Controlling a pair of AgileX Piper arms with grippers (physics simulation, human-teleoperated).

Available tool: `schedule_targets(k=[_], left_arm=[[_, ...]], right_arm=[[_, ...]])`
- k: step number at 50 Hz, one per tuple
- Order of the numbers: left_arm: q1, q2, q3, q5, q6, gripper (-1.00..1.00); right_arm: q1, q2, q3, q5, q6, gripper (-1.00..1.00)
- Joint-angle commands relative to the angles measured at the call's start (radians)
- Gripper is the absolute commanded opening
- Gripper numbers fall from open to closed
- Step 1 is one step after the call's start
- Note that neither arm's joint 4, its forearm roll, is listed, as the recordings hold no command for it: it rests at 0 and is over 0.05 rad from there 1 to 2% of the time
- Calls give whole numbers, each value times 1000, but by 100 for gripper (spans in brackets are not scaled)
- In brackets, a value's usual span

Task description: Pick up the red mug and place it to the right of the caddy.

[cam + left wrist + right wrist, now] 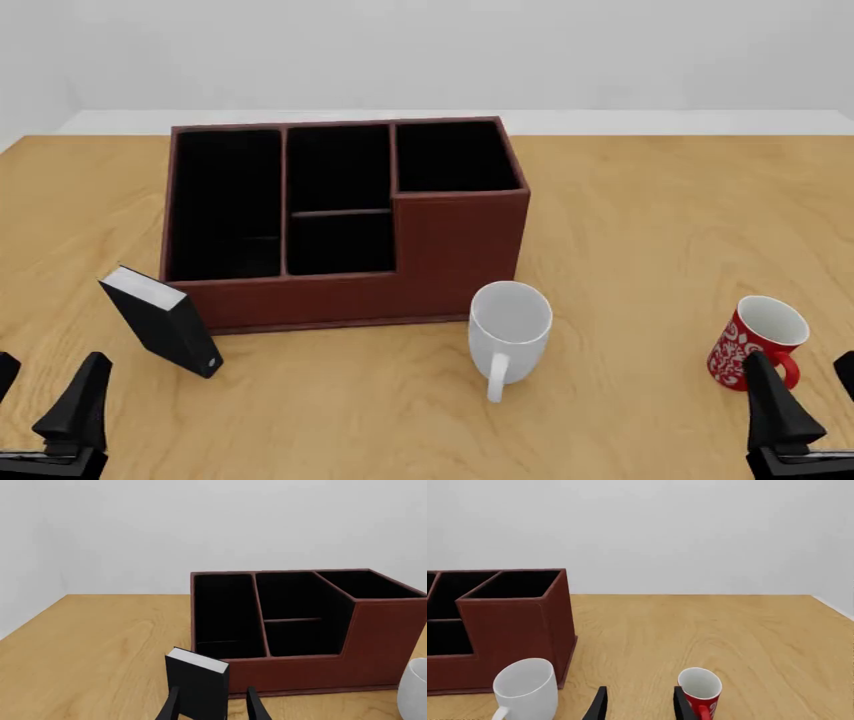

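The red mug (751,346) with its white swirl pattern stands upright on the table's near right side, well to the right of the caddy (454,245). The caddy is a large reddish-brown box with black-lined compartments, left of centre. My right gripper (811,398) is open just in front of the red mug, holding nothing. The right wrist view shows the red mug (700,691) just beyond one fingertip and slightly to the side, not between the fingers. My left gripper (43,402) is open at the near left, empty.
A plain white mug (510,328) stands upright off the caddy's near right corner, between the caddy and the red mug. A small black-and-white book-like box (160,320) leans by the caddy's near left corner, straight ahead of the left gripper (213,705).
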Motion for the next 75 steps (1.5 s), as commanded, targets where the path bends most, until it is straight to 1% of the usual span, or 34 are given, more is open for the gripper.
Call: schedule_targets(k=[1, 4, 7, 11, 13, 14, 15, 16, 17, 18, 19, 20, 21, 22, 24, 28, 29, 31, 32, 33, 35, 36, 39, 40, 41, 44, 45, 47, 48, 56, 58, 66, 67, 75], left_arm=[[0, 0, 0, 0, 0, 100], [0, 0, 0, 0, 0, 100], [0, 0, 0, 0, 0, 100], [0, 0, 0, 0, 0, 100], [0, 0, 0, 0, 0, 100], [0, 0, 0, 0, 0, 100], [0, 0, 0, 0, 0, 100], [0, 0, 0, 0, 0, 100], [0, 0, 0, 0, 0, 100], [0, 0, 0, 0, 0, 100], [0, 0, 0, 0, 0, 100], [0, 0, 0, 0, 0, 100], [0, 0, 0, 0, 0, 100], [0, 0, 0, 0, 0, 100], [0, 0, 0, 0, 0, 100], [0, 0, 0, 0, 0, 100], [0, 0, 0, 0, 0, 100], [0, 0, 0, 0, 0, 100], [0, 0, 0, 0, 0, 100], [0, 0, 0, 0, 0, 100], [0, 0, 0, 0, 0, 100], [0, 0, 0, 0, 0, 100], [0, 0, 0, 0, 0, 100], [0, 0, 0, 0, 0, 100], [0, 0, 0, 0, 0, 100], [0, 0, 0, 0, 0, 100], [0, 0, 0, 0, 0, 100], [0, 0, 0, 0, 0, 100], [0, 0, 0, 0, 0, 100], [0, 0, 0, 0, 0, 100], [0, 0, 0, 0, 0, 100], [0, 0, 0, 0, 0, 100], [0, 0, 0, 0, 0, 100], [0, 0, 0, 0, 0, 100]], right_arm=[[5, 9, -2, -6, -22, 100], [2, 5, -2, -1, -13, 100], [3, 10, -2, -6, -23, 100], [-2, 28, -10, -6, -47, 100], [-8, 74, -17, -15, -80, 100], [-2, 23, -35, 36, -68, 100], [7, 31, -51, 55, -78, 100], [2, 42, -63, 66, -76, 100], [6, 30, -82, 88, -55, 100], [-1, 34, -107, 113, -64, 100], [-9, 52, -115, 116, -79, 100], [-10, 36, -135, 140, -72, 100], [-16, 55, -155, 155, -62, 100], [-27, 71, -160, 158, -76, 100], [-22, 75, -174, 175, -61, 100], [-39, 106, -209, 209, -64, 100], [-37, 110, -220, 222, -52, 100], [-41, 113, -235, 246, -63, 100], [-39, 113, -240, 254, -57, 100], [-50, 126, -247, 266, -69, 100], [-46, 116, -259, 289, -52, 100], [-53, 124, -257, 291, -66, 100], [-62, 117, -274, 330, -70, 100], [-88, 95, -289, 409, -85, 100], [-99, 97, -289, 419, -99, 100], [-101, 86, -294, 446, -107, 100], [-100, 81, -298, 457, -101, 100], [-104, 89, -291, 460, -116, 100], [-106, 81, -295, 468, -106, 100], [-124, 92, -285, 478, -121, 100], [-135, 103, -271, 470, -142, 100], [-154, 107, -246, 473, -142, 100], [-229, 141, -169, 415, -173, 100], [-275, 210, -112, 310, -180, 100]])
